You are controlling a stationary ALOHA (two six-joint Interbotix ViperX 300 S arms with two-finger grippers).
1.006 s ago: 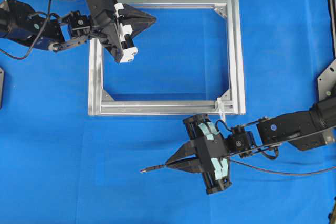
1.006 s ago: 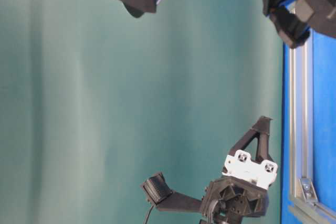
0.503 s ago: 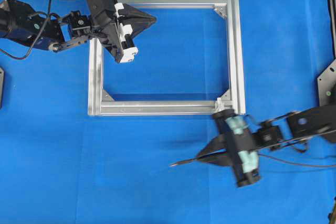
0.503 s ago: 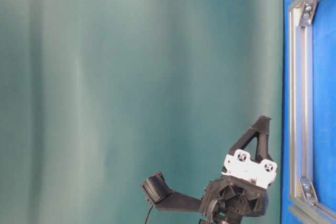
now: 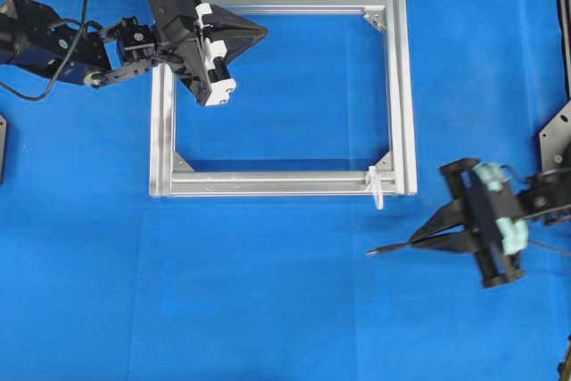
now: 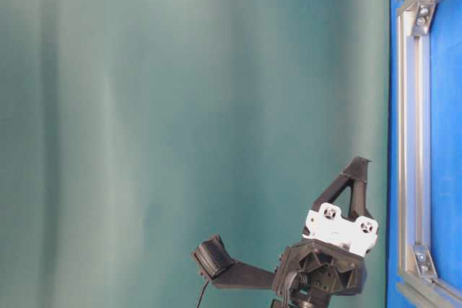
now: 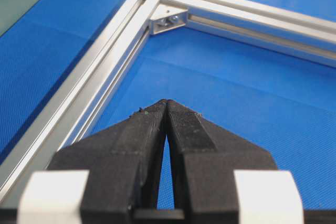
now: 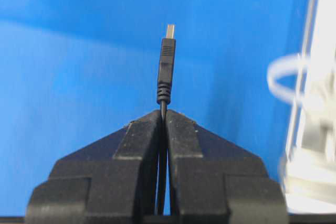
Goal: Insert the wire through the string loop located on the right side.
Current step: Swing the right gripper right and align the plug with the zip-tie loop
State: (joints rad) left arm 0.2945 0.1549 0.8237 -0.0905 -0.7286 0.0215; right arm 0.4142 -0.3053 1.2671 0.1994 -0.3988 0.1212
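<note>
My right gripper (image 5: 416, 240) is shut on the thin black wire (image 5: 393, 246), low on the right of the overhead view. The plug tip (image 8: 166, 61) sticks out past its fingertips, pointing left. The white string loop (image 5: 377, 190) hangs at the lower right corner of the silver frame (image 5: 268, 184), just above and left of the plug. In the right wrist view the loop (image 8: 281, 78) stands to the right of the plug, apart from it. My left gripper (image 5: 262, 33) hovers shut and empty over the frame's upper left corner, with its tips (image 7: 166, 103) pressed together.
A blue mat covers the table. The frame's corner bracket (image 7: 169, 19) lies ahead of the left gripper. The frame's rail (image 6: 411, 106) shows at the right edge of the table-level view, with the left gripper (image 6: 359, 169) beside it. A dark mount (image 5: 558, 144) sits at the right edge.
My right arm has swung right with the wire, from below the frame's bottom rail to a spot right of and below the loop. The left arm has barely moved.
</note>
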